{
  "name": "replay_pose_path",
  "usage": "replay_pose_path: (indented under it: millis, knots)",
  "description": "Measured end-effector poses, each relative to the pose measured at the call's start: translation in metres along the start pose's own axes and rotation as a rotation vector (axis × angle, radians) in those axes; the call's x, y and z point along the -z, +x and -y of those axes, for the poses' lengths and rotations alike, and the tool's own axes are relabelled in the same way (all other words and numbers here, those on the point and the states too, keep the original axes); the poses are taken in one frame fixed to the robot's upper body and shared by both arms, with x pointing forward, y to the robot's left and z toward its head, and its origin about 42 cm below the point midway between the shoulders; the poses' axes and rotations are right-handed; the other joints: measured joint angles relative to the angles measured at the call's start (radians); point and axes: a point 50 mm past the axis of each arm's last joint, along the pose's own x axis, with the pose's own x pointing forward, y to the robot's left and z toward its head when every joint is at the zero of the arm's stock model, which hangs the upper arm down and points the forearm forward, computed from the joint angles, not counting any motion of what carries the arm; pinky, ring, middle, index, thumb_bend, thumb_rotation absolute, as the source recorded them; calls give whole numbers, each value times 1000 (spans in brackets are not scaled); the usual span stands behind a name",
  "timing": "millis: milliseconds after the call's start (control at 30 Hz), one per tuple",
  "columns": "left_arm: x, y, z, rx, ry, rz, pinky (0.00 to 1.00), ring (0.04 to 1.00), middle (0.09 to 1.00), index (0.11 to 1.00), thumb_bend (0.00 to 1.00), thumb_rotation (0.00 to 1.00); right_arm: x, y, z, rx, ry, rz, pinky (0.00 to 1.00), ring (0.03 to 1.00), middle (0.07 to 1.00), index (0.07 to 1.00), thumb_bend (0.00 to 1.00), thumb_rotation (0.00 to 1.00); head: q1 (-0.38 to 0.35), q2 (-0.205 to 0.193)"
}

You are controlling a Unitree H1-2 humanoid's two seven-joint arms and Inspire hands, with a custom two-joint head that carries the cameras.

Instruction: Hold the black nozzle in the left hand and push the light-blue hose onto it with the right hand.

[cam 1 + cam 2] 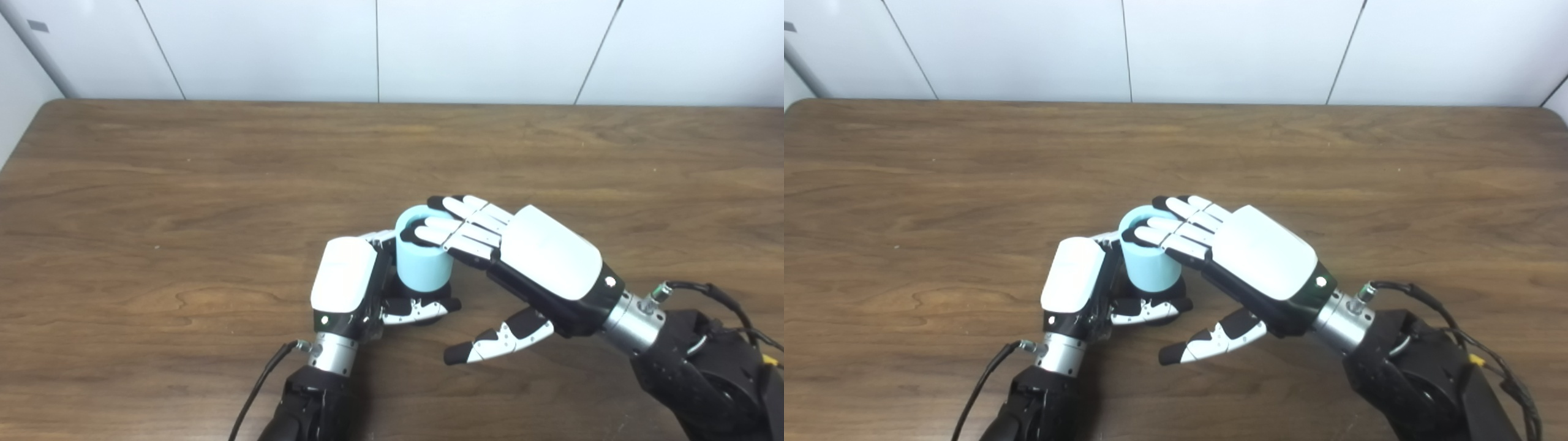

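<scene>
Standing upright in the left eye view, the light-blue hose [422,257] covered the black nozzle [422,300]; the left hand [352,288] curled its fingers round that nozzle, just beside the hose. From the right eye view, the right hand [1249,257] pressed flat, together-held fingers [1176,229] on the hose top; its thumb stuck out free above the table [906,184].

The hose [422,257] stands upright near the front middle of the table [184,184], and it is hemmed in closely. To its left, the left hand [346,285] presses against it, thumb curled round its dark base. From its right, the right hand [539,257] lies with flat fingers [456,229] over its open top, blocking entry from above. Behind the hose and far to either side, the wood lies bare up to the wall [380,49].
</scene>
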Motion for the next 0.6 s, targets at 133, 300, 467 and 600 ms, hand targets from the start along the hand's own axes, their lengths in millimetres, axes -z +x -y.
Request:
replay_pose_path:
  millis: [133,300,467,600]
  knots:
    - [0,0,0,0,2,0,424,474,465,496,523,0,1,0,1,3,7,-1,912,924,898,887,545,769,-2,-3]
    - [0,0,0,-1,-7,-2,427,469,441,501,522,0,-1,0,8,1,37,-9,931,943,922,899,542,761,-2,-3]
    - [0,0,0,0,-14,-5,445,489,467,495,523,0,-5,0,22,-4,42,-14,925,948,944,925,512,829,-2,-8]
    - [1,0,0,1,-16,-5,446,489,461,500,522,0,-13,3,41,20,33,31,912,940,940,914,502,831,-2,-8]
